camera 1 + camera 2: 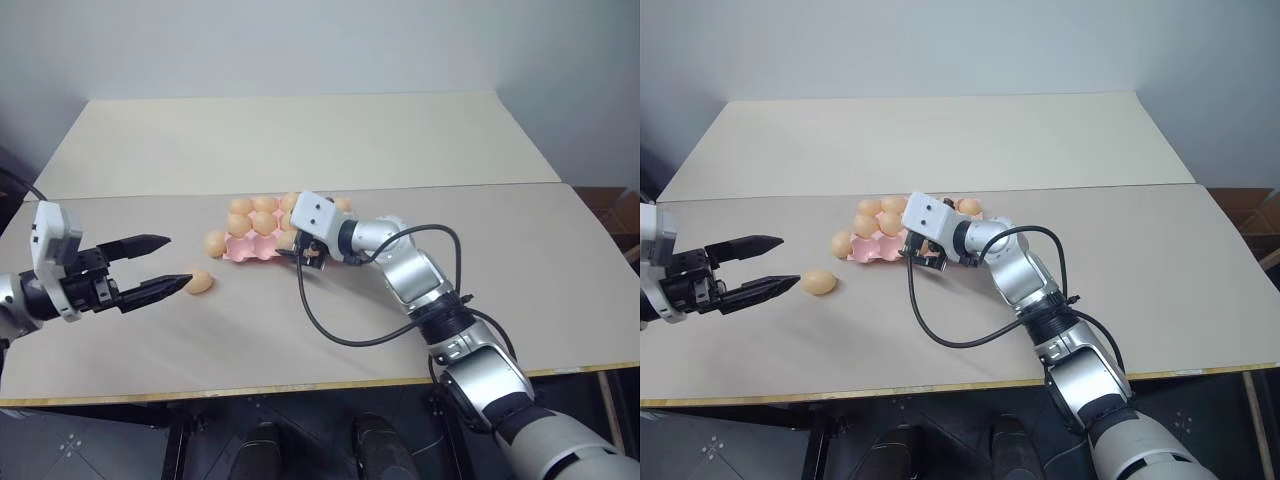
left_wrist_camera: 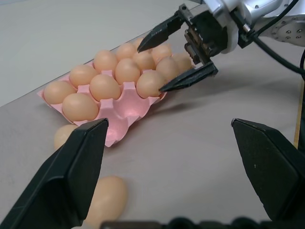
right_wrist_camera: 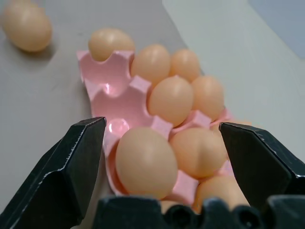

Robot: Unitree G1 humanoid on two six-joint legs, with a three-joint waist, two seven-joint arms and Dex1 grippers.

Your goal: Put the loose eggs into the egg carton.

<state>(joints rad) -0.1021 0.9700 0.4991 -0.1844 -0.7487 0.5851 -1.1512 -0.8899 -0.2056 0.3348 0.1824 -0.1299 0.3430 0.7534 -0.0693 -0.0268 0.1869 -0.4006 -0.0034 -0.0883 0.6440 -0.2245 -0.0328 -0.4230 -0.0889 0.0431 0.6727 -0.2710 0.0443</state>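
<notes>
Right pincer (image 2: 183, 52) wide apart over the egg carton (image 2: 125, 106), an egg (image 3: 146, 162) seated between its tips.
Lift straight off; left pincer (image 1: 160, 265), also wide, should close gently on the loose egg (image 1: 199, 282) at left-centre; another (image 1: 215, 242) touches the carton's left edge on the worktop (image 1: 300, 140).

Open left tool (image 1: 172, 264) beside loose egg (image 1: 200, 282)

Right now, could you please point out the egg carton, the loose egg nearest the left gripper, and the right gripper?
egg carton (image 2: 125, 110): left wrist view, bare pink cup.
loose egg (image 1: 200, 282): left eye view, shell's middle.
right gripper (image 2: 183, 51): left wrist view, between its open fingertips.
</notes>
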